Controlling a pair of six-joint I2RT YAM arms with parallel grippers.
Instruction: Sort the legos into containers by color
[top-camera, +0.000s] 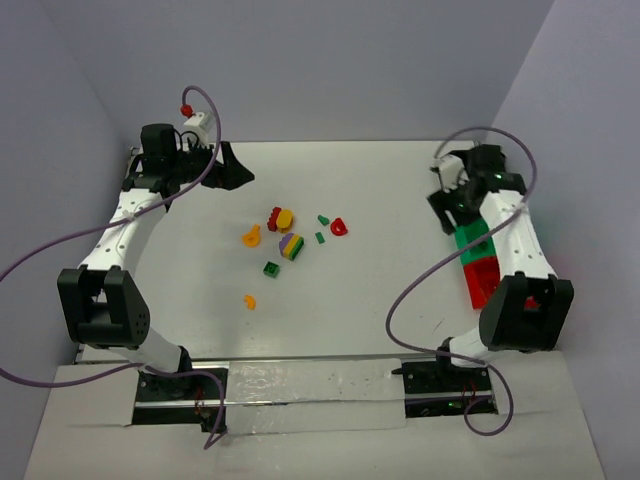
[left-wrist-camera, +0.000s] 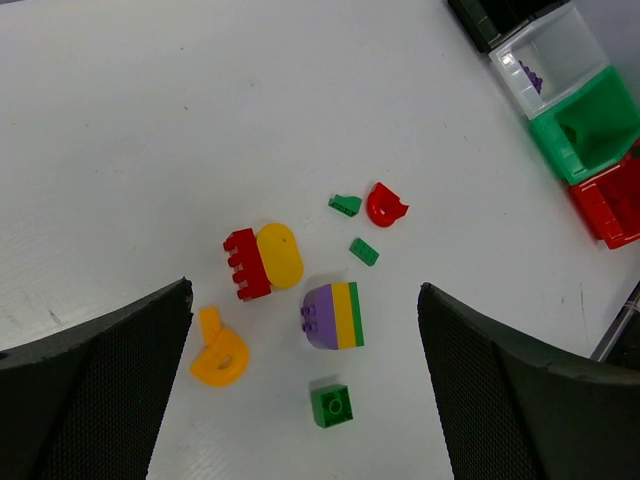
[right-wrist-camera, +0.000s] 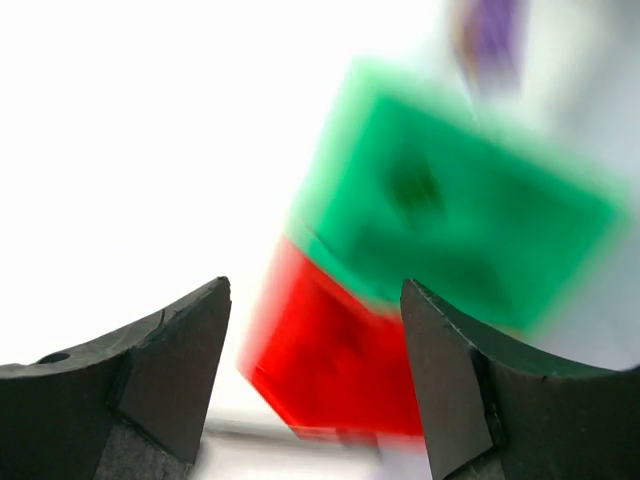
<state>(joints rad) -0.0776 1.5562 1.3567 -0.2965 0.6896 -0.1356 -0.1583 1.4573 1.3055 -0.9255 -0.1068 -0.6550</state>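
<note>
Loose legos lie mid-table: a red-and-yellow piece (top-camera: 280, 218), an orange ring piece (top-camera: 252, 237), the stacked purple-yellow-green block (top-camera: 291, 246), small green pieces (top-camera: 320, 237), a red piece (top-camera: 339, 227), a green square brick (top-camera: 271, 268) and a small orange piece (top-camera: 249, 301). My left gripper (top-camera: 232, 168) is open and empty at the far left; its view shows the block (left-wrist-camera: 333, 315) and green brick (left-wrist-camera: 331, 405) below its spread fingers (left-wrist-camera: 120, 380). My right gripper (top-camera: 447, 205) is open and empty over the green bin (right-wrist-camera: 450, 210) and red bin (right-wrist-camera: 340, 360), both blurred.
The bins stand in a row at the right edge: black (left-wrist-camera: 500, 15), white (left-wrist-camera: 560, 45) holding a purple piece (left-wrist-camera: 530, 75), green (left-wrist-camera: 590, 120), red (left-wrist-camera: 615, 200). In the top view my right arm covers the far ones; the green (top-camera: 472, 240) and red (top-camera: 483, 280) bins show.
</note>
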